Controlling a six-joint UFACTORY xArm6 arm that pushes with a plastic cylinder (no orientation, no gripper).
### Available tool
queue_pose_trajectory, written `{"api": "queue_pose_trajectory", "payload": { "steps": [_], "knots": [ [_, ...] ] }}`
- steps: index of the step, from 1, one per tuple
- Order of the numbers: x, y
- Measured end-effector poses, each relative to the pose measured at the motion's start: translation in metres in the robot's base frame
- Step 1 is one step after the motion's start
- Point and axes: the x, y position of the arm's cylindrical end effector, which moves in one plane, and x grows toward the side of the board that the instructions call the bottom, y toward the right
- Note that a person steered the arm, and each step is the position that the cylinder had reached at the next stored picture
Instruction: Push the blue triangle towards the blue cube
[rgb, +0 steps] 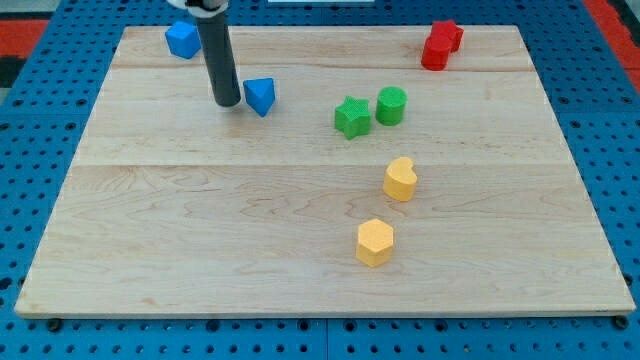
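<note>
The blue triangle (260, 95) lies on the wooden board in the upper left part of the view. The blue cube (182, 39) sits near the board's top left corner, up and to the left of the triangle. My tip (227, 102) rests on the board just left of the blue triangle, with a narrow gap between them. The dark rod rises from it towards the view's top, and passes just right of the blue cube.
A green star (352, 116) and a green cylinder (391, 105) stand side by side near the board's middle. A yellow heart-like block (400, 179) and a yellow hexagon (375, 242) lie below them. Two red blocks (440, 44) sit at the top right.
</note>
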Motion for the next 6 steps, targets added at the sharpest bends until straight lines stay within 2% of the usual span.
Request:
{"api": "queue_pose_trajectory", "payload": {
  "steps": [1, 3, 4, 6],
  "knots": [
    [0.010, 0.010],
    [-0.027, 0.128],
    [-0.048, 0.109],
    [-0.016, 0.020]
  ]
}}
